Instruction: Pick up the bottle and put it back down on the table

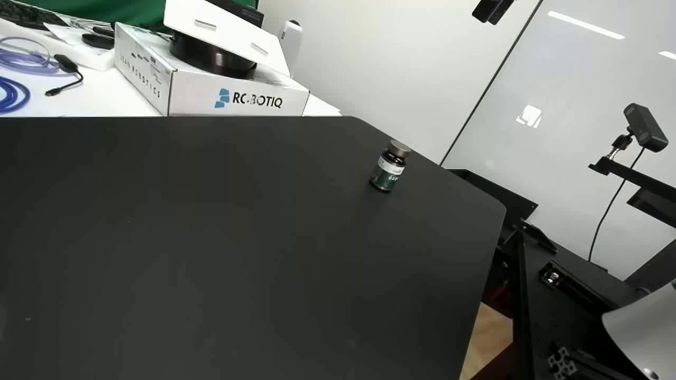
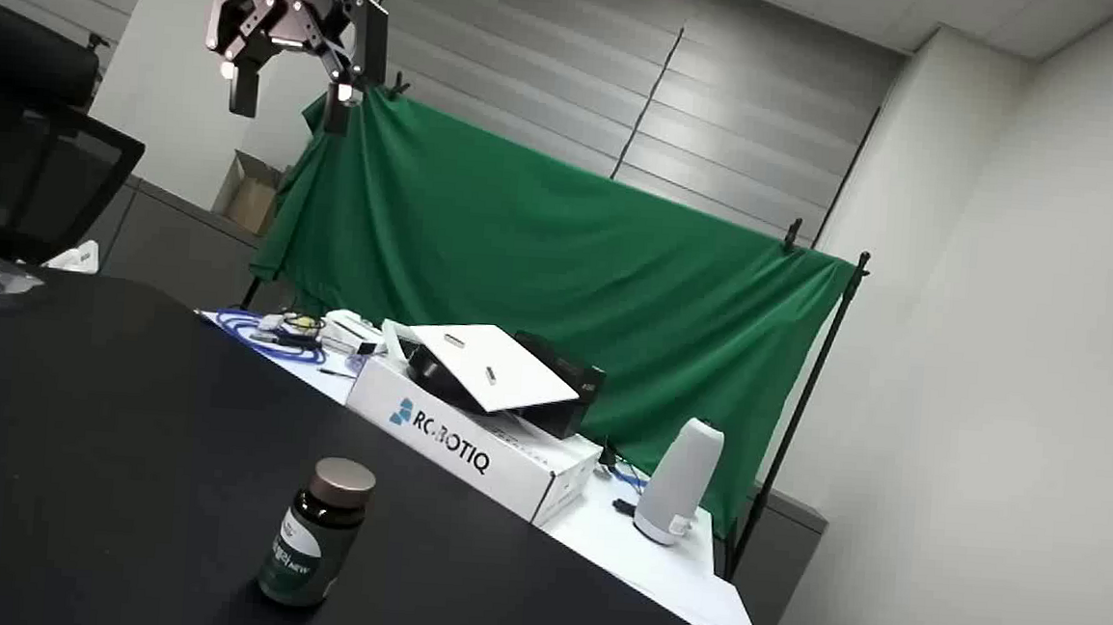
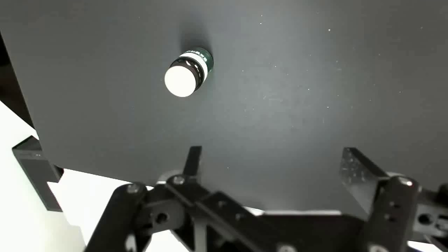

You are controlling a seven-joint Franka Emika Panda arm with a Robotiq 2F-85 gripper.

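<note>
The bottle is a small dark cylinder with a green and white label and a metallic cap that looks white from above. It stands upright on the black table in both exterior views. In the wrist view the bottle is at upper left, ahead of and apart from the fingers. My gripper is open, with nothing between its fingers. In an exterior view the gripper hangs high above the table. Only its dark tips show at the top of an exterior view.
A white Robotiq box with a tilted white panel stands on a white surface behind the table. A mounted camera is beside the table. A black chair and a green cloth are in the background.
</note>
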